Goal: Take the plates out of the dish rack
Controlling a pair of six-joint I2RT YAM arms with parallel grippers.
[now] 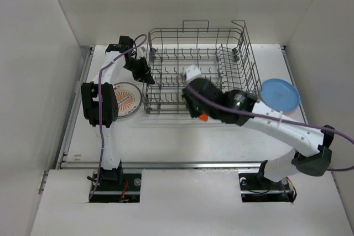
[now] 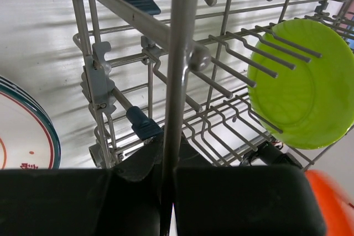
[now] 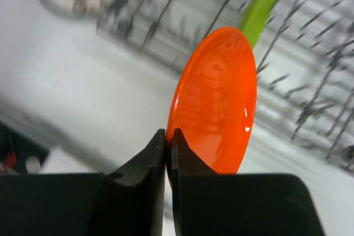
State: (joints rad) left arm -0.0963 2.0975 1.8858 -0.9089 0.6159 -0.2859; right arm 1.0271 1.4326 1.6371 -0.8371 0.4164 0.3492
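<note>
The grey wire dish rack [image 1: 232, 53] stands at the back middle of the table. My left gripper [image 1: 142, 73] is at its left rim, shut on a rack wire [image 2: 180, 75]. A lime green plate [image 2: 301, 84] stands on edge among the tines. My right gripper [image 1: 194, 111] is at the rack's front edge, shut on the rim of an orange plate [image 3: 215, 103], held on edge; a bit of the orange plate [image 1: 203, 118] shows under the wrist. A white sunburst plate [image 1: 124, 99] lies left of the rack and a light blue plate [image 1: 280, 94] lies right of it.
The table is boxed in by white walls on the left, back and right. The white plate's dark rim [image 2: 47, 131] shows close to the rack's left side. In the right wrist view the rack tines [image 3: 310, 81] and the green plate [image 3: 260, 9] are blurred behind the orange plate.
</note>
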